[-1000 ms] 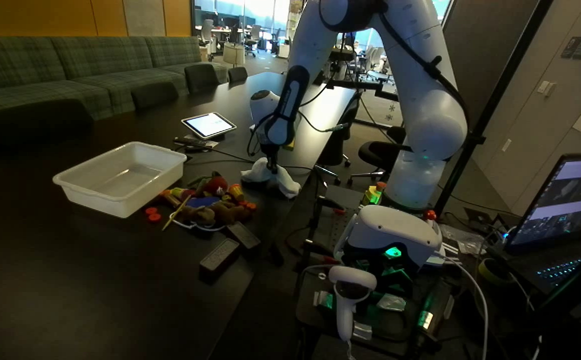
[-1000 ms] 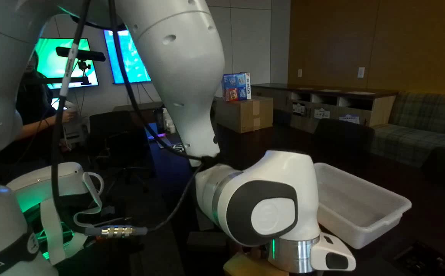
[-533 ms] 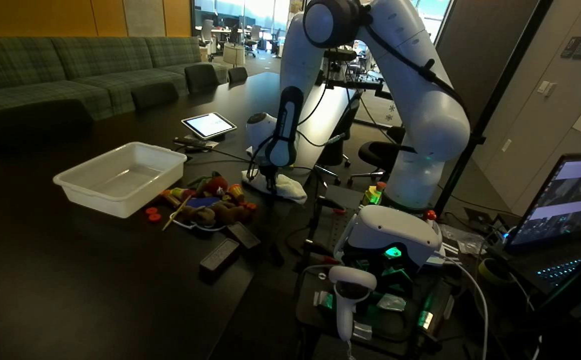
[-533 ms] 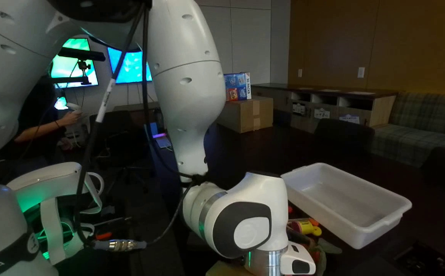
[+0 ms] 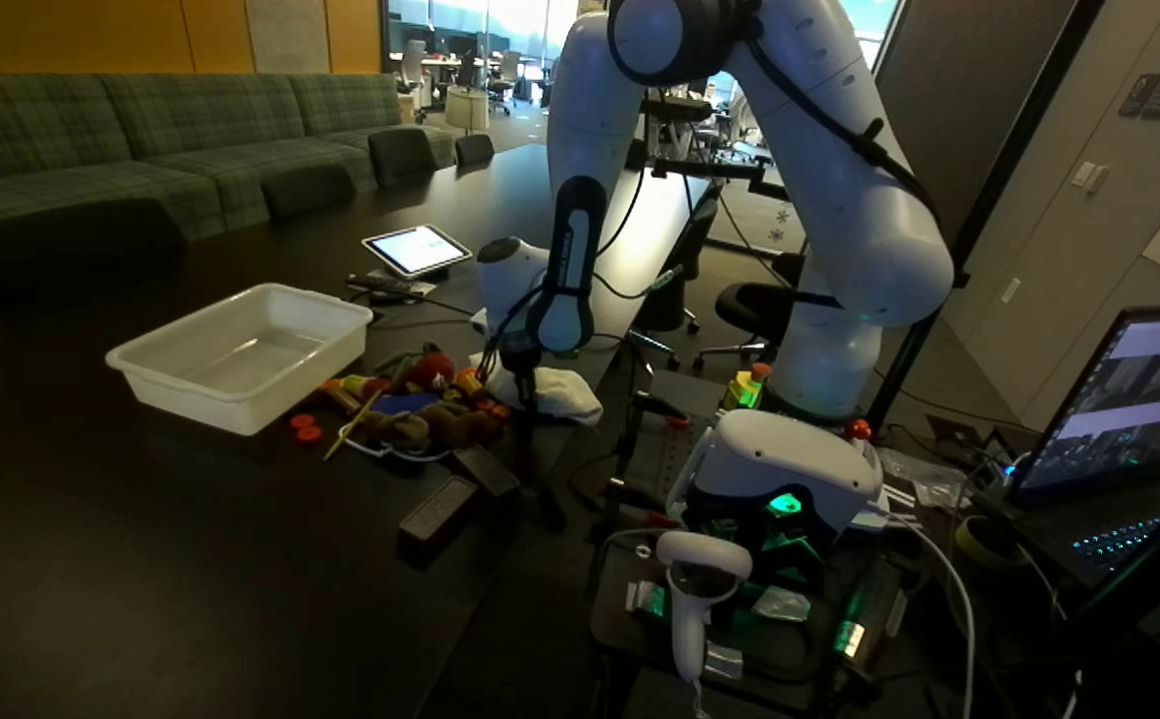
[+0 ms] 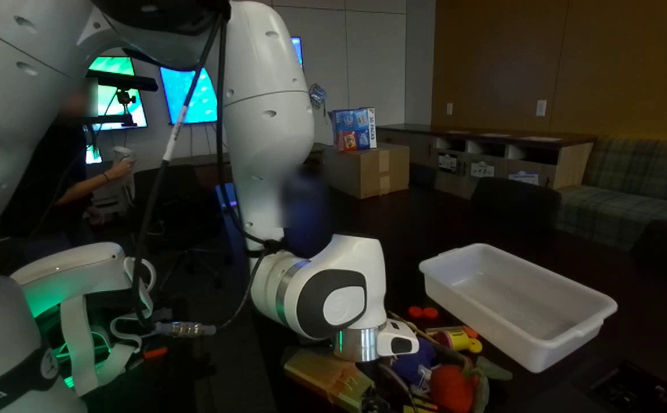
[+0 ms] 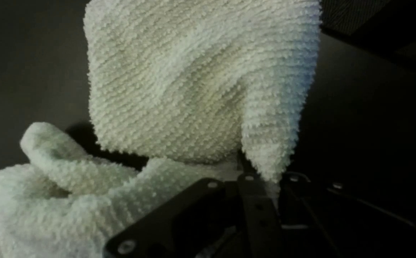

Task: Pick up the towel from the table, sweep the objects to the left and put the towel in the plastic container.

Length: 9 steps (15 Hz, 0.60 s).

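Note:
The white, rough-textured towel (image 5: 565, 394) is bunched on the dark table beside the pile of objects; it also fills much of the wrist view (image 7: 179, 79). My gripper (image 5: 527, 394) points down, and its fingers (image 7: 269, 181) are closed on a pinched fold of the towel. The towel is hidden in an exterior view behind the arm. The pile holds a red plush toy (image 5: 430, 371), a brown plush toy (image 5: 460, 424), red caps (image 5: 306, 429) and a yellow stick (image 5: 350, 429). The white plastic container (image 5: 181, 399) stands beyond the pile; it also shows in an exterior view (image 6: 477, 321).
Two dark blocks (image 5: 440, 512) lie near the table edge, close to the pile. A tablet (image 5: 418, 250) and cables lie farther back. A cart with a white headset (image 5: 785, 459) and a laptop (image 5: 1129, 399) stands beside the table.
My gripper has come down and moved toward the pile of objects, dragging the towel with it. The towel's near part now lies beside the pile. The container has not moved.

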Available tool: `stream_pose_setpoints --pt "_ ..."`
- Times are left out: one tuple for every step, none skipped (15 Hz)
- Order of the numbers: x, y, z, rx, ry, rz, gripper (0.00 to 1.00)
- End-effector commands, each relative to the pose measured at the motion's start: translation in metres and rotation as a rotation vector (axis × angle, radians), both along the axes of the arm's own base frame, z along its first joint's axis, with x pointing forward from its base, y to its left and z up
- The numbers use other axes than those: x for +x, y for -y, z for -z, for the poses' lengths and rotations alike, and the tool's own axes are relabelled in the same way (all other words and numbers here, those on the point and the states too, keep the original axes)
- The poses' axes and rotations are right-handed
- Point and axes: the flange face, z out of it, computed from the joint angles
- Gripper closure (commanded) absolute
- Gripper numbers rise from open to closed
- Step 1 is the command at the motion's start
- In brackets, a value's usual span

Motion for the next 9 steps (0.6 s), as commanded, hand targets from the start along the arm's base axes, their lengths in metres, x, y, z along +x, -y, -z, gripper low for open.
stream_pose_setpoints --pt "-0.020 -0.064 0.005 0.041 -0.008 -0.033 0.94" --pt "-0.023 -0.080 0.003 0.044 -0.015 -0.040 0.94" --pt "-0.026 -0.100 0.003 0.040 -0.018 -0.033 0.94" --pt "-0.026 -0.121 0.006 0.026 -0.015 -0.012 0.94" --pt "-0.028 -0.140 0.007 0.022 -0.010 0.011 0.94" --pt "-0.029 -0.158 0.002 0.019 -0.017 0.023 0.94" --pt "-0.031 -0.177 0.005 0.023 -0.019 0.033 0.94" --pt "-0.032 -0.196 0.001 0.031 -0.026 0.046 0.94" --pt "-0.032 -0.216 0.005 0.038 -0.021 0.054 0.94"
